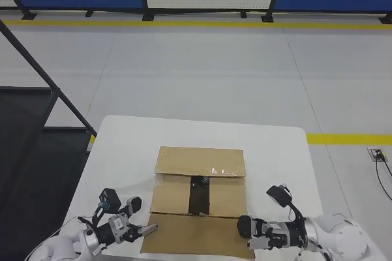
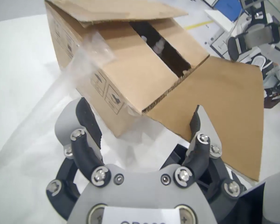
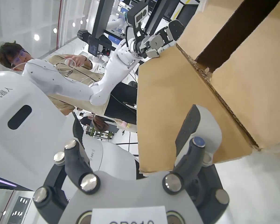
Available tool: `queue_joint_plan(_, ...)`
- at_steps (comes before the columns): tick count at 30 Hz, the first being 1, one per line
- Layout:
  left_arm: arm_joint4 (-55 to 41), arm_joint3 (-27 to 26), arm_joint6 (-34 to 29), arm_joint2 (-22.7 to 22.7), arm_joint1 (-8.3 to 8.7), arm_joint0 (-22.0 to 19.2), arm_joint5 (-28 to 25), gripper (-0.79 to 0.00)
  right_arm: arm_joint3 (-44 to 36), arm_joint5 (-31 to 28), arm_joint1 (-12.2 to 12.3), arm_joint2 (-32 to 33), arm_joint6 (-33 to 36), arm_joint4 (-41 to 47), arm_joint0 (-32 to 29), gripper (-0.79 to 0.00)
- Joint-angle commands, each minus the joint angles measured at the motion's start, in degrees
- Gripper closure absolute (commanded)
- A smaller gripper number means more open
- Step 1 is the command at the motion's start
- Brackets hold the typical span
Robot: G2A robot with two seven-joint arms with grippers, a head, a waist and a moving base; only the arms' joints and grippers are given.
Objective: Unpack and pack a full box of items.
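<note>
Top view: your box sits mid-way on the white table. Its far flap is laid back and its near flap is folded out toward the robot. The two inner flaps are almost shut, with a dark gap between them. Your left gripper is just beside the near flap's left corner, and your right gripper is at its right edge.

Left wrist view: the left gripper is spread wide and grasps nothing. One finger is right at the near flap's edge. A clear tape strip hangs off the box's side and trails down to the table. White items show through the gap.

Right wrist view: the right gripper is spread too, not clamped. The near flap's corner sits between its fingers, and one finger lies over the flap's face; you can't tell if it touches. The left gripper is farther off, at the flap's other corner.
</note>
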Motion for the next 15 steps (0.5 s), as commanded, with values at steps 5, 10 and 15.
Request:
queue_joint_plan(5, 3.97, 0.1, -4.01, 1.52, 0.58, -0.14, -0.07, -0.785, 1.92, -2.75, 1.02, -0.74, -2.76, 5.92, 1.27, -0.785)
queue_joint_plan(10, 5.77, 1.73, -1.19, 4.22, 0.32, -1.87, 4.2, -0.785, 2.53, -4.97, 1.59, -0.19, -4.98, 10.81, 1.34, -0.785)
queue_joint_plan(15, 7.06, 3.37, 1.96, 6.57, 0.05, -3.32, 7.23, -0.785, 2.71, -6.22, 2.16, 0.17, -6.24, 12.78, 0.9, -0.785)
